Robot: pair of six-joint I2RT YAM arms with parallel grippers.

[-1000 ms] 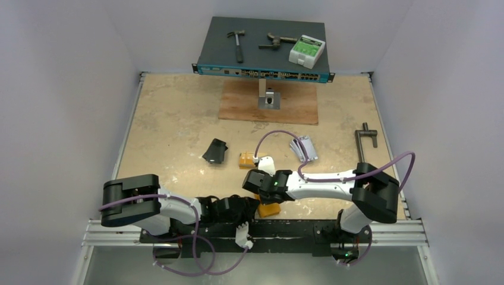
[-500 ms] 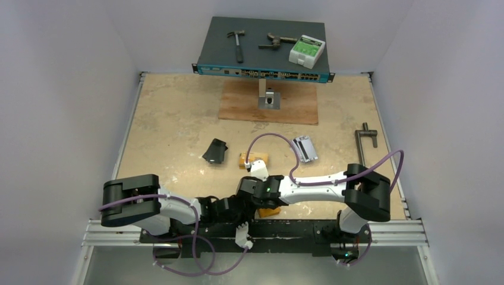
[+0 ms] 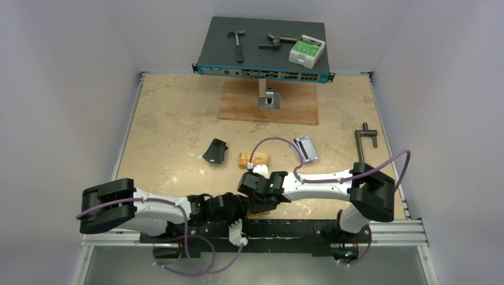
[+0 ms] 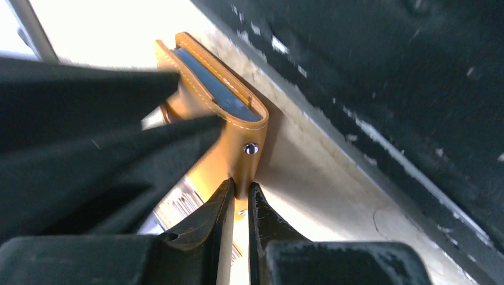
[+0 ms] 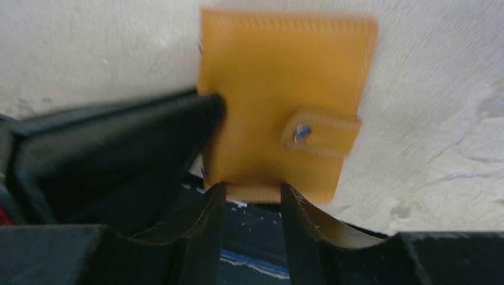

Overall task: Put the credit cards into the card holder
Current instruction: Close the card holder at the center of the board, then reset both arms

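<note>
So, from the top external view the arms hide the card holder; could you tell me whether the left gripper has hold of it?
Observer: Yes. In the left wrist view the left gripper is pinched on the edge of the orange card holder, close to its snap stud.
Operator: Thank you. And the right gripper?
Observer: In the right wrist view the right gripper has its jaws apart, straddling one edge of the holder without clamping it.

You're seeing the beige table (image 3: 166,119) carrying a wooden board (image 3: 238,110); black case (image 3: 214,151), yellow cards (image 3: 260,158), silver cards (image 3: 305,147), metal tool (image 3: 361,142) and card holder (image 5: 279,77) are lying on it.
</note>
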